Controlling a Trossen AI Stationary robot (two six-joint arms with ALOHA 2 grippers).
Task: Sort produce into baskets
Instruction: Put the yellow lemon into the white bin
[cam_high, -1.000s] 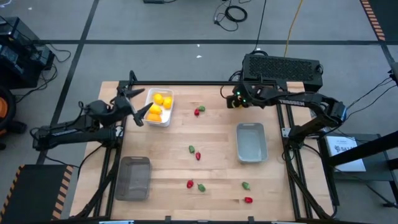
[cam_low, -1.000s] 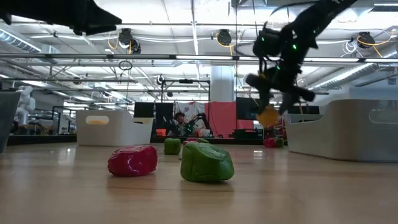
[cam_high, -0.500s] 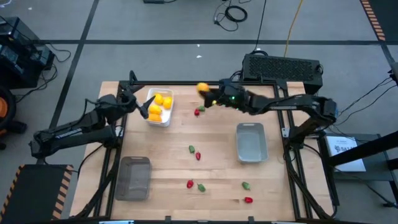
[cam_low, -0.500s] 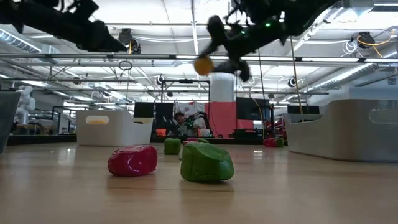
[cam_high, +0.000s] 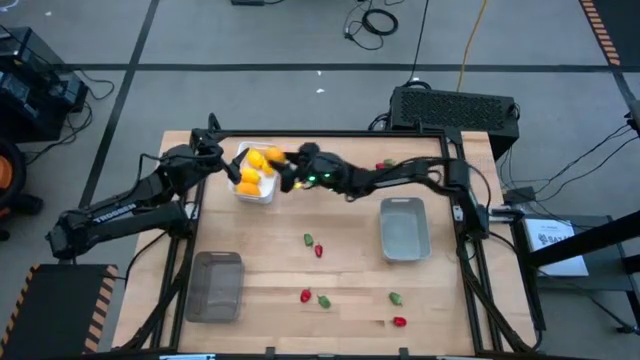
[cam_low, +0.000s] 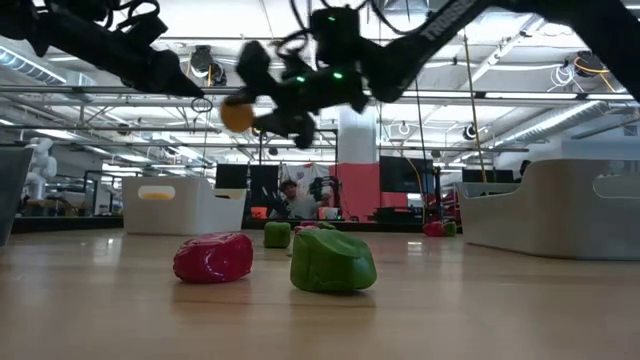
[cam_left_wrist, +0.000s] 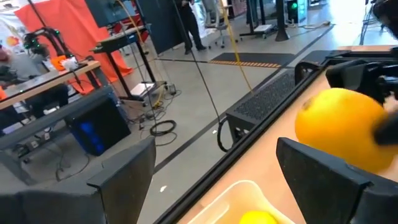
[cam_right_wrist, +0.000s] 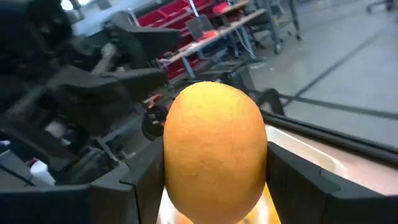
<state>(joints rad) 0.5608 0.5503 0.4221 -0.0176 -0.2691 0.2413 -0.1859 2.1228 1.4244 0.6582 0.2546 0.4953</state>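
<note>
Wooden counter (cam_high: 350, 270) | right pincer (cam_high: 285, 172) clamps orange fruit (cam_right_wrist: 214, 152) at widest girth | left pincer (cam_high: 222, 160) wide, empty | fruit looks light, rigid, smooth

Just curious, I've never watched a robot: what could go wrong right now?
The right gripper holds an orange fruit above the table by the white basket; released too early, it might roll away. The left gripper hangs open beside that basket, so the arms could bump.
</note>
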